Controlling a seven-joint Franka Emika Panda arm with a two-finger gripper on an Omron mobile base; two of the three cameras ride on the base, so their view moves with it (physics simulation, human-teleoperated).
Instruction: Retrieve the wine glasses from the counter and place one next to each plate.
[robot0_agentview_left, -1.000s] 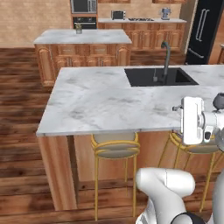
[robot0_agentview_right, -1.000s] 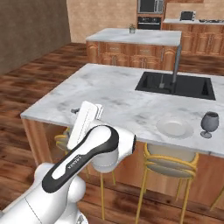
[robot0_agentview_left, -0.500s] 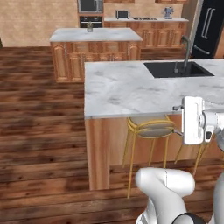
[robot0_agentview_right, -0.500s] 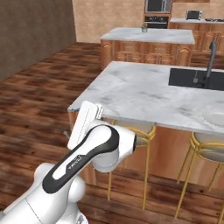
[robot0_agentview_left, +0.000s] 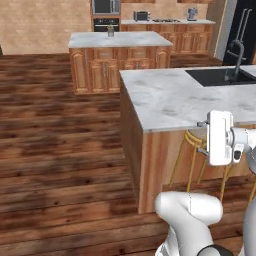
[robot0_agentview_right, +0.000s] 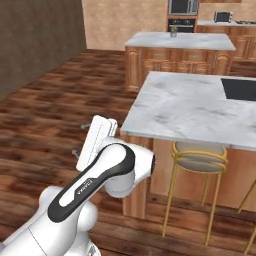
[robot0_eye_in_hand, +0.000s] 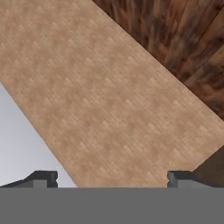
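Two finger tips spread wide, nothing between them: the gripper (robot0_eye_in_hand: 111, 179) is empty, aimed at tan wall and wood floor.

One small dark thing (robot0_agentview_left: 110, 31) stands on the far island counter (robot0_agentview_left: 120, 39), well apart from the robot. It may be one of the wine glasses, but it is too small to be sure. By my reckoning a stemmed glass will be light, brittle, slick and top-heavy, so it should be pinched gently at the stem or low on the bowl and kept upright. The marble bar top (robot0_agentview_left: 170, 95) with its yellow stools (robot0_agentview_right: 199, 157) is nearer. White lettering (robot0_agentview_right: 84, 186) runs along the arm's dark band, too blurred to read, and I see no other writing.
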